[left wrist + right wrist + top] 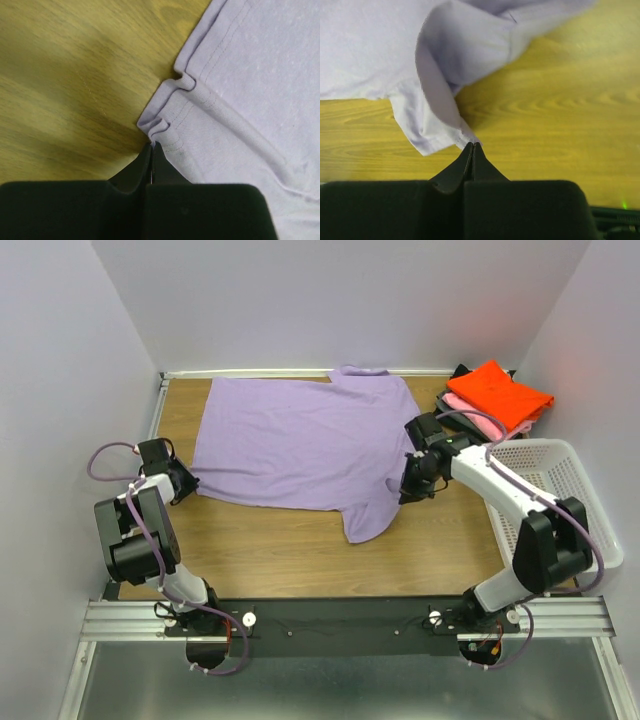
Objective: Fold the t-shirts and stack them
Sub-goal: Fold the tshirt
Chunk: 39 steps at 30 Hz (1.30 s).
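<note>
A large lavender-purple t-shirt [300, 445] lies spread on the wooden table. My left gripper [183, 482] is shut on its near left hem corner [156, 126], where the cloth bunches at the fingertips. My right gripper [408, 488] is shut on the cloth edge by the right sleeve [447, 117] and holds it lifted off the table. The other sleeve [365, 518] lies toward the back. A stack of folded shirts sits at the back right: orange-red [500, 392] on top, pink [470, 410] under it, dark grey [462, 372] barely showing.
A white mesh basket [560, 490] stands at the right edge, close to my right arm. White walls close in the back and both sides. Bare wood [300, 560] lies in front of the shirt.
</note>
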Each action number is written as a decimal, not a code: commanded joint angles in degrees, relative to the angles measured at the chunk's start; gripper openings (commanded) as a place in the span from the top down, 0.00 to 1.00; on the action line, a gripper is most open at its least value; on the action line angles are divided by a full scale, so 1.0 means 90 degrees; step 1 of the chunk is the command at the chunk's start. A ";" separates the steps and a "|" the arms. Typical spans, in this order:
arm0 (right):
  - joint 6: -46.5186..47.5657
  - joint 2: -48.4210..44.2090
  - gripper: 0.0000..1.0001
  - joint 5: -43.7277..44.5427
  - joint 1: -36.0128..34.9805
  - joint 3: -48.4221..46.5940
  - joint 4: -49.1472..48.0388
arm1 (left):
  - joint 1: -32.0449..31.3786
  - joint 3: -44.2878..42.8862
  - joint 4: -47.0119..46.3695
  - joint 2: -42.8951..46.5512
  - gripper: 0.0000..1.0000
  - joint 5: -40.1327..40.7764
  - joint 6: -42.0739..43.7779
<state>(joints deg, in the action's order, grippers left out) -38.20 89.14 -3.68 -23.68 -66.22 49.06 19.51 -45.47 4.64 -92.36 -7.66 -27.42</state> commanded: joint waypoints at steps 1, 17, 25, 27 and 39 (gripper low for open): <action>-0.0423 -0.0567 0.98 0.0575 -0.0054 0.0257 0.0974 | 0.0059 0.0296 0.0402 0.0261 1.00 -0.0174 0.0000; -0.0863 -0.2326 0.98 0.0575 -0.0054 0.0394 0.2654 | 0.0040 0.0863 0.0988 0.1784 1.00 -0.0096 -0.0215; -0.1059 -0.3059 0.98 0.0282 -0.0054 0.0541 0.2996 | 0.0039 0.0912 0.1397 0.2663 1.00 -0.0096 -0.0478; -0.1001 -0.3108 0.98 0.0311 -0.0054 0.0492 0.3016 | 0.0030 0.0844 0.1485 0.2839 1.00 -0.0067 -0.0508; -0.0815 -0.1830 0.98 0.0780 -0.0054 -0.0337 0.1650 | 0.0030 0.0473 0.1438 0.2811 1.00 -0.0242 -0.0830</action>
<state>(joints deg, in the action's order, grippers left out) -46.24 69.71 -0.16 -23.68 -65.28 69.49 19.53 -38.74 18.68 -65.82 -8.23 -33.19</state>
